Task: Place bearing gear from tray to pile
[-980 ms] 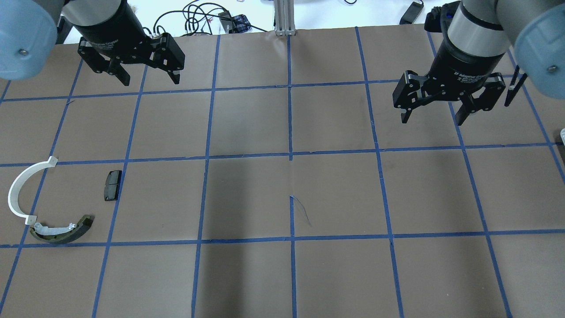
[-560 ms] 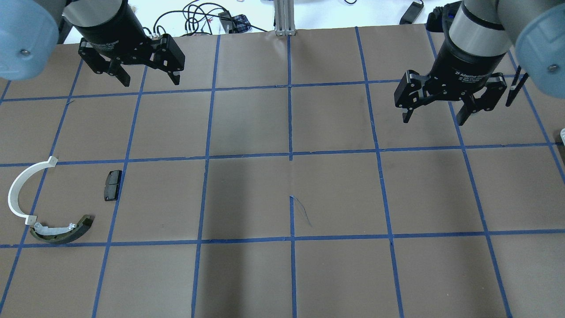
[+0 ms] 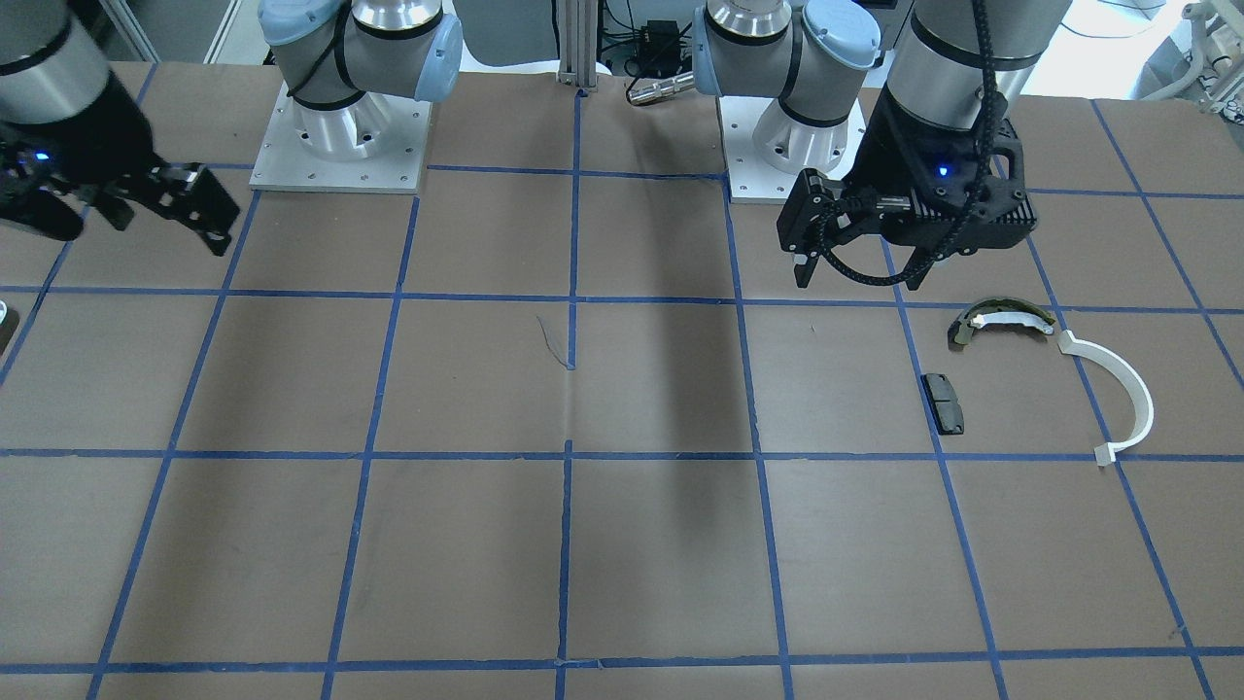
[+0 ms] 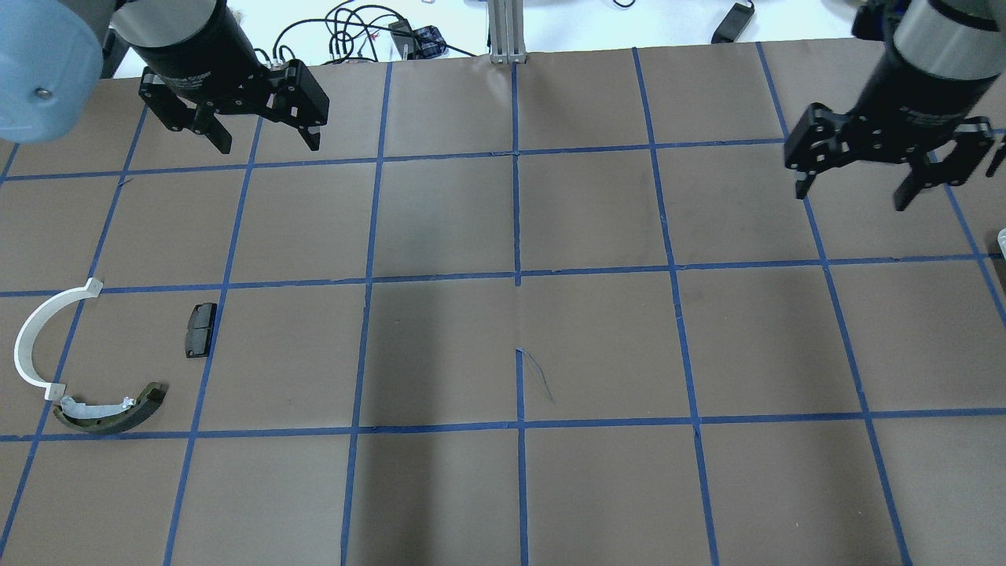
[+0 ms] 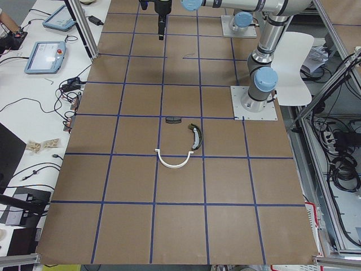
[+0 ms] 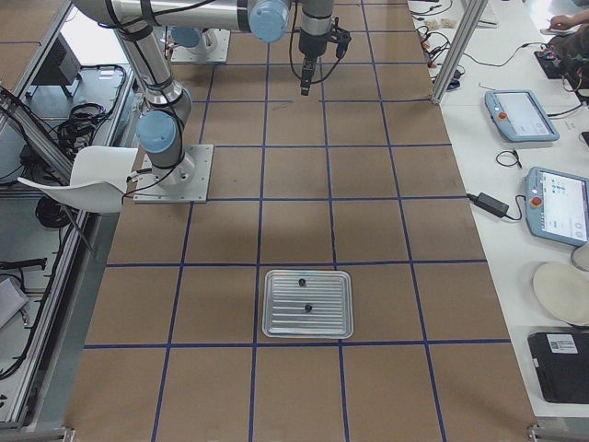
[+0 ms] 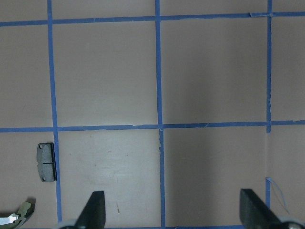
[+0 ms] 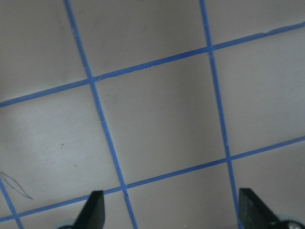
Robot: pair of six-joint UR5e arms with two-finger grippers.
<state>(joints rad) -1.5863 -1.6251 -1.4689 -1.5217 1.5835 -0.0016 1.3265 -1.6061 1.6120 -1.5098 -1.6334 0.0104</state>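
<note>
L jaws, R jaws both spread, empty. Bearing gear [image 6: 307, 308]: tiny black rounds in tray [image 6: 327, 318] toward bench's right end; pile [image 4: 21, 350] toward left end. Risk: small round pc slips R jaws' pinch, rolls off; long carry, could drop.

- The left arm [image 4: 177, 31] is reached forward over the far left part of the table, with its wrist pointed down.
- The left gripper [image 4: 269, 143] is held above the surface, touching nothing. Its two fingers [image 7: 95, 210] are spread wide apart, with nothing between them.
- The right arm [image 4: 943, 35] is extended over the far right part of the table, its wrist also pointed down.
- The right gripper [image 4: 853, 196] is held clear of the surface, its jaws spread wide and empty.
</note>
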